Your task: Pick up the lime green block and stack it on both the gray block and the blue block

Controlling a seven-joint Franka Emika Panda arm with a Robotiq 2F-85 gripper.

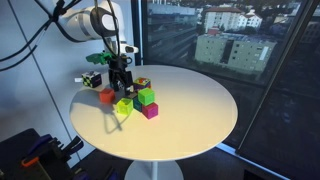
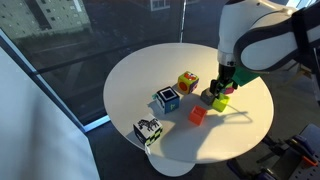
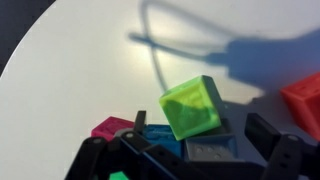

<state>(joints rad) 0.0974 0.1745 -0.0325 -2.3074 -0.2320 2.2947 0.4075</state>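
Claw [image 1: 121, 86]: jaws spread apart, clamped on nothing, poised over the block cluster.
Lime green block [image 3: 192, 105]: directly beneath the claw, between the spread fingers [image 3: 95, 160], tilted; it seems to rest on the table beside two blocks, though the contact is blurred.
Gray block [image 3: 215, 150]: under the claw, beside the lime cube.
Blue block [image 3: 162, 140]: touching the gray one.
Magenta block [image 3: 108, 127]: just beside the blue, outside one finger.
Red block [image 3: 305, 100]: near, beyond the opposite finger.
Table [image 3: 80, 60]: white, round, below the claw.

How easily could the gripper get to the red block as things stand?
Probably easily: the red block sits by itself on the table, nothing on it, just beside the lime green block that the open gripper hangs over.
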